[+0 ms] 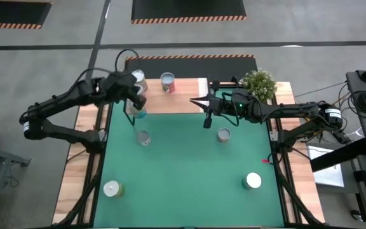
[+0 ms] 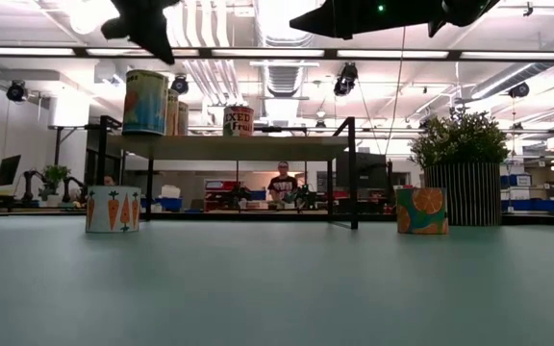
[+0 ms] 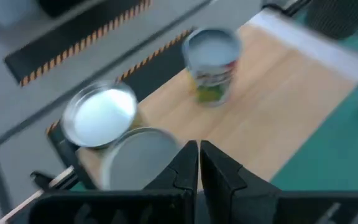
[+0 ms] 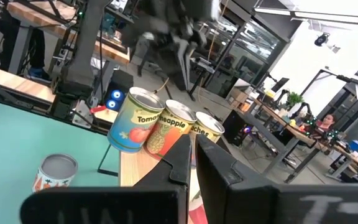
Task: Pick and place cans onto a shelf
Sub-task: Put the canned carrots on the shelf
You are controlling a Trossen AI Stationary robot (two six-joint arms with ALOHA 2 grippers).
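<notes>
Shelf (image 1: 183, 95) along table's far edge, 4 cans (image 1: 168, 82) on it, left gripper (image 1: 137, 100) and right gripper (image 1: 206, 121) fingers together.

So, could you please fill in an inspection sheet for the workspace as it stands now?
Surface: green mat on a wood-edged table, wooden shelf along its far edge.
Job's things: three cans on the shelf's left end, one can farther along the shelf; four cans on the mat.
Clutter: potted plant at the shelf's right end.
Hands: left hand shut and empty by the left cans; right hand shut and empty, raised above the mat.
Cables: black cable looping behind the left arm.
Surroundings: person in the room beyond.
</notes>
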